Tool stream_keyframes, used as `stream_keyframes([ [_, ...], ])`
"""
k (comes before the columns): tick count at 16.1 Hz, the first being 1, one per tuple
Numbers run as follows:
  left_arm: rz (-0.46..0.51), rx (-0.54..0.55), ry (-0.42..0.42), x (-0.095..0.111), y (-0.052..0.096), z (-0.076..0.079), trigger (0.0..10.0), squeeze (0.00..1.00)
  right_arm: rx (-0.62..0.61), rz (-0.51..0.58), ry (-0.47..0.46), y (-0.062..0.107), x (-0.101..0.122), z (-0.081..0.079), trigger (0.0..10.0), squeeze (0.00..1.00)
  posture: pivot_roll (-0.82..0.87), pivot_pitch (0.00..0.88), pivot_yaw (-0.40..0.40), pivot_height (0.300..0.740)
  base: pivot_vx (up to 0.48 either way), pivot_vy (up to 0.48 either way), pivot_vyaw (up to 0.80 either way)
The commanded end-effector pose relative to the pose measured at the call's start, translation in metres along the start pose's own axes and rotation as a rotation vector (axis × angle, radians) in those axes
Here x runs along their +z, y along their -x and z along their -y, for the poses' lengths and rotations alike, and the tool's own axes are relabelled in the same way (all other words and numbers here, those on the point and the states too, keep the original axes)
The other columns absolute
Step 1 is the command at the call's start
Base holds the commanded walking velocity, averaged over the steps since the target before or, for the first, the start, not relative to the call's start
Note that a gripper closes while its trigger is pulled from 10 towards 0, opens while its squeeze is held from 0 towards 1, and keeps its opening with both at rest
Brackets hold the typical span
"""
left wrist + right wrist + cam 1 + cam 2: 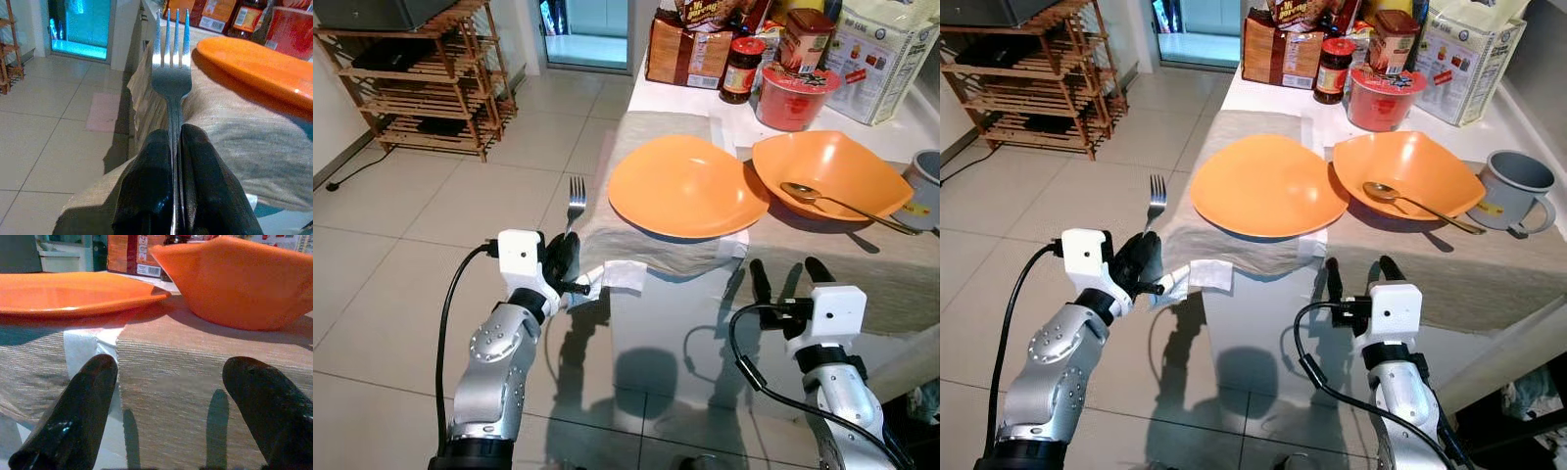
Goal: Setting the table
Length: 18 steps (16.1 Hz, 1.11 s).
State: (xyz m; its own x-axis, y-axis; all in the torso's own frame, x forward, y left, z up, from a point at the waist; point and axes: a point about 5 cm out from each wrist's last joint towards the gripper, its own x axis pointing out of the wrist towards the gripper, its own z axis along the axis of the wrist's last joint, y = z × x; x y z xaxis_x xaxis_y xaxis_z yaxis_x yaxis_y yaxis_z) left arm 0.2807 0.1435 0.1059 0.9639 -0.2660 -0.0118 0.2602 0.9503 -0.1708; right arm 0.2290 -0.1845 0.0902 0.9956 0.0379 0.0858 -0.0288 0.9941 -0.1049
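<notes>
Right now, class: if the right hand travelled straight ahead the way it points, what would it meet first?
Most likely the beige cloth hanging over the table edge, directly ahead of the open right hand. The orange bowl sits higher and farther back; exact depth is unclear.

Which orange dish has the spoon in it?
The deeper orange bowl on the robot's right holds the metal spoon; the shallow orange plate beside it has none.

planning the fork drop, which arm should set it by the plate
Left. Its gripper is shut on the fork, tines up, at the table edge near the plate. The right gripper is open, holding nothing.
</notes>
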Motion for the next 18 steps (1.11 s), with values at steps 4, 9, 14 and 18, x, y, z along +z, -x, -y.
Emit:
stream_keyframes([
  [4, 0.06, -0.025, -0.013, 0.017, -0.014, 0.004, 0.0, 0.0, 0.005, -0.005, 0.007, -0.004, -0.001, 0.004, 10.0, 0.0, -0.11, 0.0, 0.014, 0.727, -0.139, -0.434, 0.0],
  [9, 0.067, -0.039, -0.019, 0.02, -0.019, 0.004, 0.0, 0.0, 0.014, -0.018, 0.011, -0.005, -0.004, 0.004, 10.0, 0.0, -0.11, 0.0, 0.012, 0.727, 0.0, -0.48, 0.0],
  [14, 0.092, -0.048, -0.044, 0.02, -0.016, 0.007, 0.0, 0.0, 0.03, -0.027, 0.017, -0.005, -0.005, 0.006, 10.0, 0.0, -0.1, 0.0, 0.001, 0.727, 0.0, -0.48, 0.0],
  [18, 0.116, -0.051, -0.054, 0.021, -0.013, 0.01, 0.0, 0.0, 0.044, -0.027, 0.021, -0.008, -0.005, 0.005, 10.0, 0.0, -0.09, 0.0, -0.008, 0.727, 0.0, -0.48, 0.0],
])
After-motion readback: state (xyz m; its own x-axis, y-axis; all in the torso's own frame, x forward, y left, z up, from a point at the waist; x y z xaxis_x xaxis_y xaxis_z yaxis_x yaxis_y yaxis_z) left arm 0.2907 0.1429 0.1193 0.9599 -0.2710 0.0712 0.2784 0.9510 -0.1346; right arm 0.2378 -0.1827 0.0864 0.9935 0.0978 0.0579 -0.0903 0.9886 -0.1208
